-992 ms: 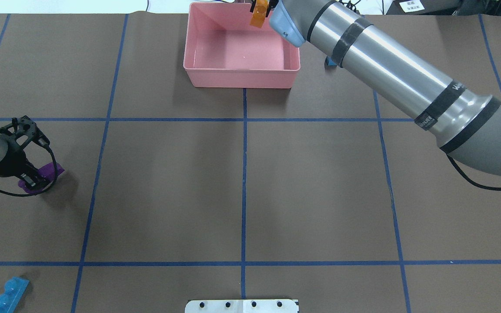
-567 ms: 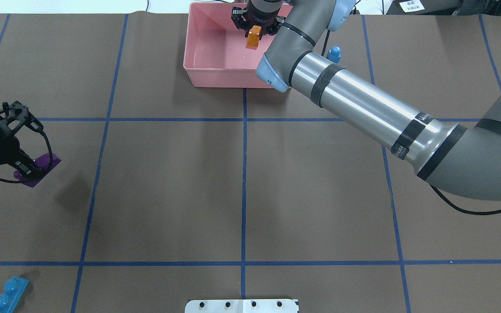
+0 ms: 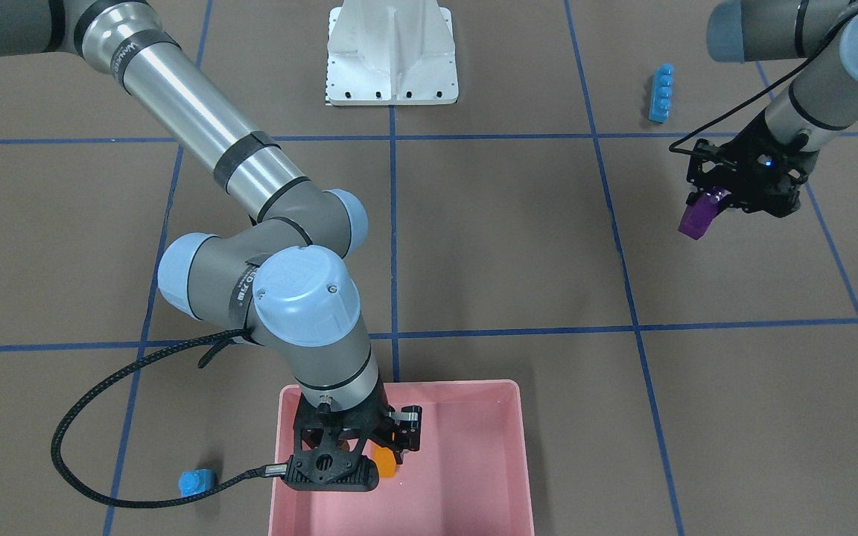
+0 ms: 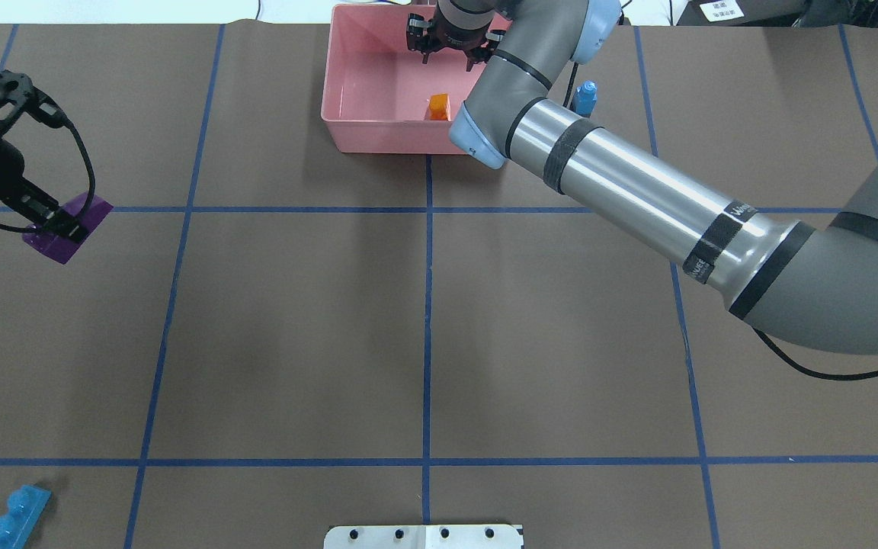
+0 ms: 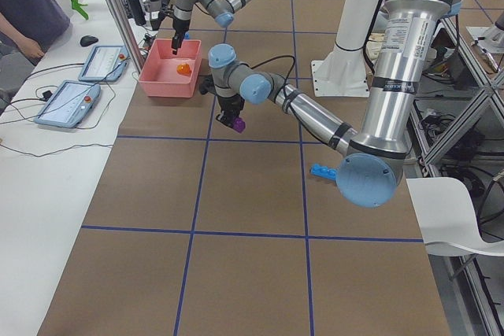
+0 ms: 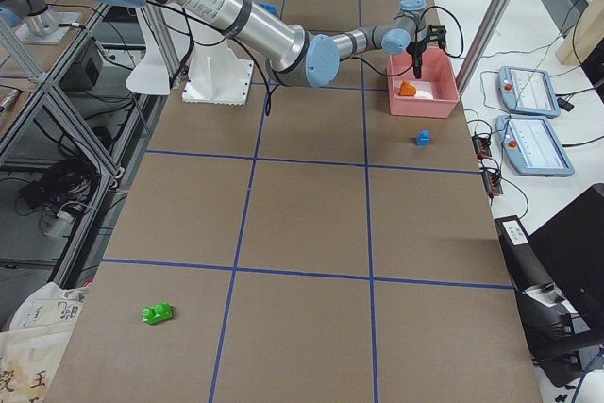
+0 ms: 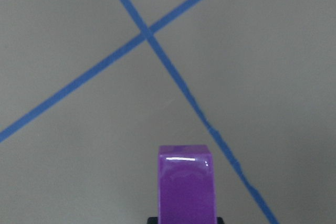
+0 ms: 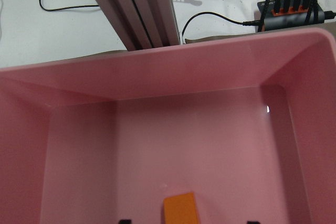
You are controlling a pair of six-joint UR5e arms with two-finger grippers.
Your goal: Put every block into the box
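Blocks: five studded plastic bricks; one is in, one is in a claw, and three lie on the table.
Orange block (image 4: 439,107): lies on the floor of the box (image 4: 378,141), near the wall on the robot's side, free of any finger.
Purple block (image 3: 697,217): hangs clear of the table on the robot's left, well apart from the box.
Small light blue block (image 4: 585,95): on the table just beside the box, on its right.
Long light blue block (image 4: 18,518): on the table at the near left corner, far from the box.
Green block (image 6: 158,312): alone on the far right end of the table.
Right gripper (image 4: 452,47): above the box interior, jaws spread wide and holding nothing; the wrist view shows both fingertips standing apart with the orange block below them.
Left gripper (image 3: 712,201): closed on one end of the purple block, whose free end points down and forward.
Handling (judgement): light, stiff and not fragile, so a short drop into the box should do no harm. The glossy faces look slippery, and a grip at one end may let a long brick swing.
Where to hold (judgement): across the two flat side walls, not over the studs. Take the long bricks at mid-length across the narrow width.
Step in hand (judgement): carry purple over the rim, then let go.
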